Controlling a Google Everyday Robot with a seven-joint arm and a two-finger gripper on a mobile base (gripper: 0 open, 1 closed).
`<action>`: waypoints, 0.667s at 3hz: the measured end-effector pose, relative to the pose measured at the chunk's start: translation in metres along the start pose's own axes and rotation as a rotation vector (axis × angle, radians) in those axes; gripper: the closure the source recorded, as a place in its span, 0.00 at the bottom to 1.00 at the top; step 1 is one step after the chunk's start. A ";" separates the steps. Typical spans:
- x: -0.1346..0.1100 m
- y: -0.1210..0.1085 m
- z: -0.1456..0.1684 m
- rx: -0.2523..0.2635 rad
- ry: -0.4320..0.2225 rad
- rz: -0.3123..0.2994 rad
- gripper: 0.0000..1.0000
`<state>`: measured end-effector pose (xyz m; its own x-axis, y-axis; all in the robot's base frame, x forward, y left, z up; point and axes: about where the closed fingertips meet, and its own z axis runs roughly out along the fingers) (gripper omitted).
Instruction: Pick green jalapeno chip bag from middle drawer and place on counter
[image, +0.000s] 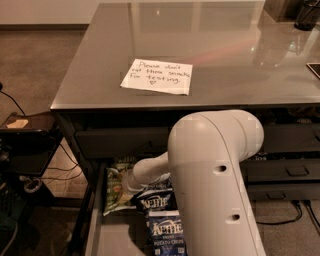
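The counter (235, 45) is a glossy grey tabletop with a white handwritten note (157, 76) on it. Below it the middle drawer (93, 225) stands pulled open, with its pale floor showing at the front left. An olive-green crinkly bag, which I take for the green jalapeno chip bag (114, 189), lies at the drawer's back left; its lettering does not show. My white arm reaches down into the drawer. The gripper (126, 187) is at the right edge of that bag, mostly hidden by the arm.
Two dark blue "KETTLE" bags (157, 201) (168, 234) lie in the drawer right of the green bag. Closed dark drawer fronts (295, 170) are on the right. A black stand with cables (25, 150) is on the left. A dark object (307, 14) stands at the counter's far right.
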<state>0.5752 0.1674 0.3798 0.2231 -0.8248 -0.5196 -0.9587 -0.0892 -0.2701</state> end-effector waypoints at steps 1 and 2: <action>-0.005 0.004 -0.003 -0.020 -0.057 0.008 1.00; -0.022 0.021 -0.024 -0.050 -0.200 0.046 1.00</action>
<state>0.5459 0.1707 0.4050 0.2046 -0.7017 -0.6825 -0.9751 -0.0852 -0.2046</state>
